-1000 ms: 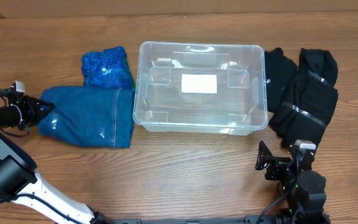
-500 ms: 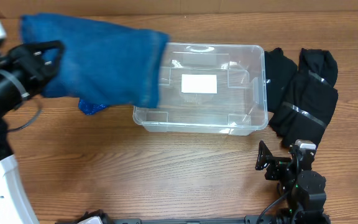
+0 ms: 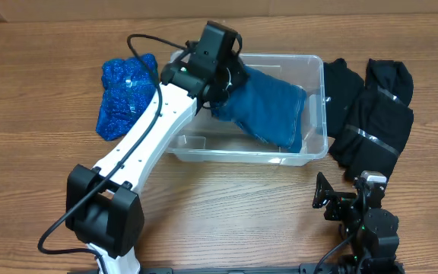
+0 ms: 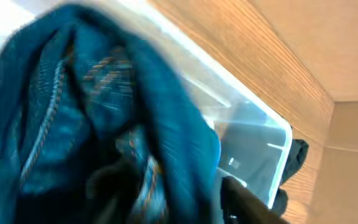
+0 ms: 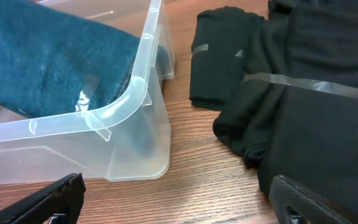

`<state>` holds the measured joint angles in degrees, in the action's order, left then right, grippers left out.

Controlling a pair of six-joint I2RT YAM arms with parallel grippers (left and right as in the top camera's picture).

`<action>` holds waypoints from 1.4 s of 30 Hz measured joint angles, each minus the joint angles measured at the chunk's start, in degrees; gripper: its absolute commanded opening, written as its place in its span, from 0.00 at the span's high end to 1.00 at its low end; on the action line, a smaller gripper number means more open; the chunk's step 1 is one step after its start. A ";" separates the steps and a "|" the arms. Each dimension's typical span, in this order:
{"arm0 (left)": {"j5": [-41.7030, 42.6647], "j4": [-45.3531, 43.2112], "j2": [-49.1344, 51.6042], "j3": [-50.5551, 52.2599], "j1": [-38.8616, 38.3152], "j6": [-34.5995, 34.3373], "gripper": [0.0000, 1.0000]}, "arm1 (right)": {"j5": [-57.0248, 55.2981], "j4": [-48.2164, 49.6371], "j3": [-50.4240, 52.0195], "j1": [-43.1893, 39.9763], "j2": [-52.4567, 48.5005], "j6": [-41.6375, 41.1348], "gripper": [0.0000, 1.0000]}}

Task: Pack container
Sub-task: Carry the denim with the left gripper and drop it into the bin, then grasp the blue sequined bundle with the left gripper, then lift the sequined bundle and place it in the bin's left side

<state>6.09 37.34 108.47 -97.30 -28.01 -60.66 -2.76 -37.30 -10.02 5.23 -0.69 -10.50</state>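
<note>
The clear plastic container (image 3: 312, 151) stands at the table's middle; its corner shows in the right wrist view (image 5: 135, 99) and its far end in the left wrist view (image 4: 272, 155). My left gripper (image 3: 226, 84) is over the container's left half, shut on a blue denim garment (image 3: 268, 110) that hangs into the bin and covers the white label. The denim fills the left wrist view (image 4: 104, 112) and shows through the wall in the right wrist view (image 5: 48, 62). My right gripper (image 3: 352, 199) is open and empty at the front right, low above the table.
A bright blue textured cloth (image 3: 125, 91) lies left of the container. Black garments (image 3: 371, 114) lie right of it, also in the right wrist view (image 5: 291, 106). The left arm's white links (image 3: 139, 144) stretch from the front left over the table.
My left gripper has carried the denim garment from the table's left side, up and rightward, into the container. The right arm has not moved.
</note>
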 measured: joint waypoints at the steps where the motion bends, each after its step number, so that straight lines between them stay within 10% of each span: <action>1: -0.26 0.74 -0.28 -0.02 0.63 1.27 0.11 | 0.00 0.00 0.00 0.00 0.00 0.02 0.00; 9: 0.85 17.57 -10.54 -1.38 23.61 34.58 0.00 | 0.00 0.04 0.00 0.00 0.02 0.00 0.00; 17: 15.02 11.02 16.06 -1.53 44.26 52.52 0.00 | 0.00 0.02 0.00 0.00 0.00 0.02 0.00; 19: 19.15 7.58 20.52 -1.51 44.94 53.83 0.03 | -0.02 0.04 0.00 0.00 0.00 0.02 0.00; 22: 22.01 5.05 21.75 -1.77 44.50 54.93 0.73 | 0.00 -0.02 0.00 0.00 0.00 0.00 0.00; 23: 22.51 4.90 22.43 -1.77 44.04 54.95 0.81 | 0.00 0.00 0.00 0.00 0.00 0.00 0.00; 30: 24.52 13.94 19.67 -2.27 43.47 55.12 0.96 | 0.00 0.00 0.00 0.00 0.00 0.00 0.00; 35: 26.95 23.23 -2.78 -4.74 40.52 55.01 0.96 | -0.02 0.02 0.00 0.00 0.00 0.02 0.00; 42: 19.12 20.24 -11.80 -6.99 15.65 40.52 0.96 | 0.00 0.00 0.00 0.00 0.00 0.02 0.00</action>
<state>25.21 57.58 96.66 -104.29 -12.36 -20.14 -2.76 -37.30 -10.02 5.23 -0.69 -10.48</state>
